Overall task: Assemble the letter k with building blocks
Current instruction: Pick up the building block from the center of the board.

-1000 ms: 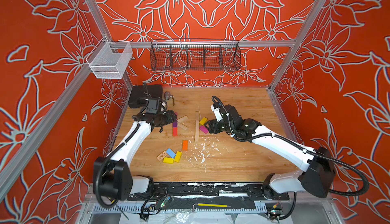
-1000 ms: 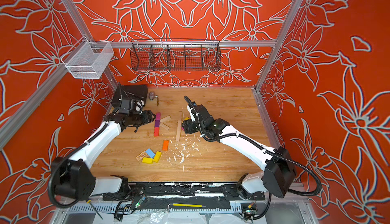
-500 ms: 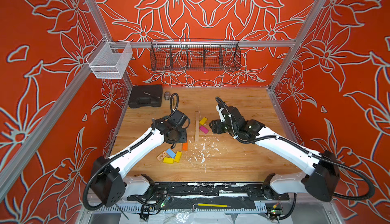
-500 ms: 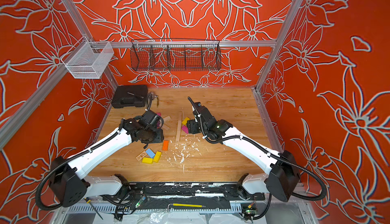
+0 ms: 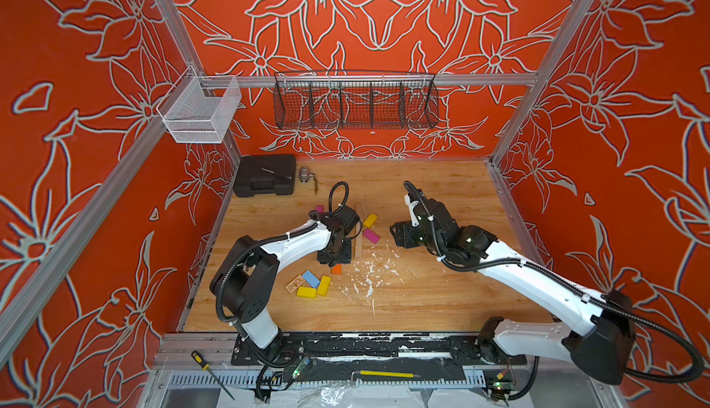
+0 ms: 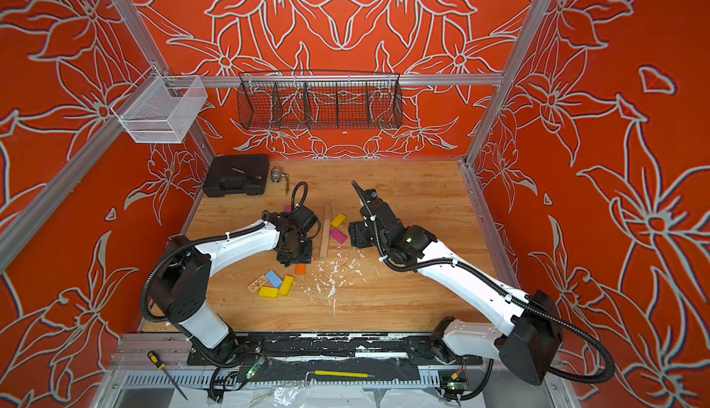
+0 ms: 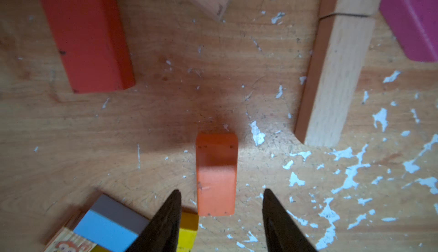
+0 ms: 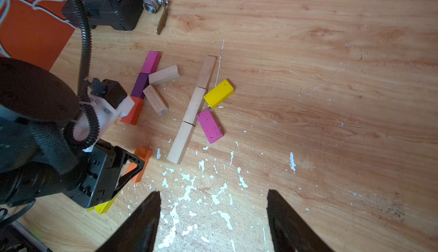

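Three plain wooden building blocks lie end to end in a straight line (image 5: 358, 233) (image 8: 193, 111), with a yellow block (image 5: 370, 220) and a magenta block (image 5: 371, 236) slanting off its right side. My left gripper (image 7: 221, 191) (image 5: 335, 258) points down, open, its fingertips on either side of the near end of an orange block (image 7: 216, 172) (image 5: 336, 269) without touching it. A red block (image 7: 85, 32) lies to the left of the line. My right gripper (image 8: 213, 194) (image 5: 399, 235) hangs open and empty over white flecks, right of the magenta block.
Light blue, yellow and printed blocks lie in a cluster (image 5: 310, 279) near the front. Magenta, purple and plain blocks (image 8: 151, 77) lie left of the line. A black case (image 5: 265, 175) and a metal valve (image 5: 305, 175) sit at the back left. White flecks (image 5: 369, 271) litter the middle.
My left arm swung from the back left by the black case to the middle, over the orange block, and its jaws narrowed. My right gripper drew back slightly to the right.
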You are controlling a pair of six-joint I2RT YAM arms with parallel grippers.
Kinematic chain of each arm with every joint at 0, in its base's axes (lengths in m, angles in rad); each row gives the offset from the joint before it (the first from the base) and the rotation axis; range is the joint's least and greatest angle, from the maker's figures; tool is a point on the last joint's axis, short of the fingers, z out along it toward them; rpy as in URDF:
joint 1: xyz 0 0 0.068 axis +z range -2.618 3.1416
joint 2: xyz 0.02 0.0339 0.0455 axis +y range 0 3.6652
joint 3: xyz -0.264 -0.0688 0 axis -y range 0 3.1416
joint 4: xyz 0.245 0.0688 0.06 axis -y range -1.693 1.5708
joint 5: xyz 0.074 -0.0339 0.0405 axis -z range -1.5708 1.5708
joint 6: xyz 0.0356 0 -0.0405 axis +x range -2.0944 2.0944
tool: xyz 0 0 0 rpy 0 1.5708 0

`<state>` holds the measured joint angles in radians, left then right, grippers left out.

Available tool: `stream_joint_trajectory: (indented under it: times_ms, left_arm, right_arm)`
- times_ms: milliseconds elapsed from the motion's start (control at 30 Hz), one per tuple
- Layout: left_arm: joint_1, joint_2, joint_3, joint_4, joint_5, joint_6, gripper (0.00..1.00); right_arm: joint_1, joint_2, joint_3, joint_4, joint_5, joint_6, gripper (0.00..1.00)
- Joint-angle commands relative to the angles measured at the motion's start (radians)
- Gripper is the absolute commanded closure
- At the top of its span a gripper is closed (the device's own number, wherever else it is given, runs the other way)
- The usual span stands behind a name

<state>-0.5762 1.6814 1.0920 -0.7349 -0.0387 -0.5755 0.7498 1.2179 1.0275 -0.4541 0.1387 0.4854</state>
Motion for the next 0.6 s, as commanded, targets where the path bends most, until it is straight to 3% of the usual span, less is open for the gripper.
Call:
stream_joint_trajectory:
  times_ms: [0, 400, 567]
  left_arm:
    - [-0.003, 0.026, 0.006, 0.014, -0.004, 0.007, 0.46]
    - [-0.002, 0.079, -0.021, 0.053, -0.013, 0.004, 0.53]
    - [-0.002, 0.083, -0.032, 0.069, -0.005, -0.001, 0.61]
  right_arm:
    - [-0.003, -0.016, -0.019, -0.018, 0.033, 0.030, 0.27]
    - [-0.004, -0.020, -0.010, -0.027, 0.032, 0.031, 0.27]
    - [-0.003, -0.026, -0.012, -0.030, 0.036, 0.032, 0.27]
